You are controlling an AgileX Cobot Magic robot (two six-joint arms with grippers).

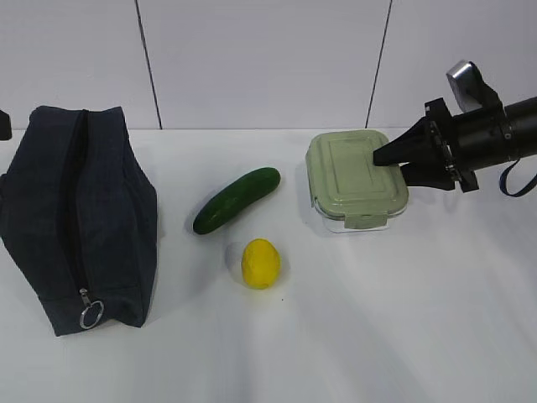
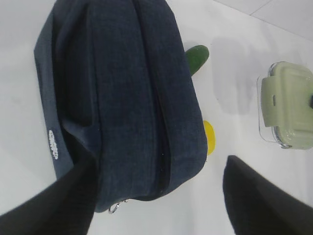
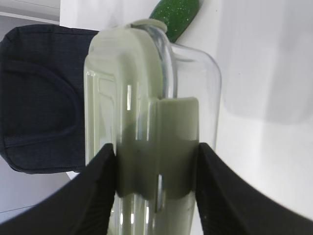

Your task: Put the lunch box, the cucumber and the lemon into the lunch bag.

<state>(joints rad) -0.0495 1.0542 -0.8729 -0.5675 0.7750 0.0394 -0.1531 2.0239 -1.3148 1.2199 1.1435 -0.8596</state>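
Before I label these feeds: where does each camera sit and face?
Exterior: in front, slanting down at the table; right pincer shows.
Left wrist: above the lunch bag, looking down; dark fingers show.
Right wrist: close behind the lunch box; fingers flank it.
All share bag, box and cucumber.

Bright even light, soft shadows under objects; wrist views slightly blurred, foreground unfocused.

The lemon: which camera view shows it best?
The exterior view: the lemon lies whole on the white table, in front of the cucumber. In the left wrist view only a yellow sliver of it peeks out from behind the lunch bag. The right wrist view does not show it.
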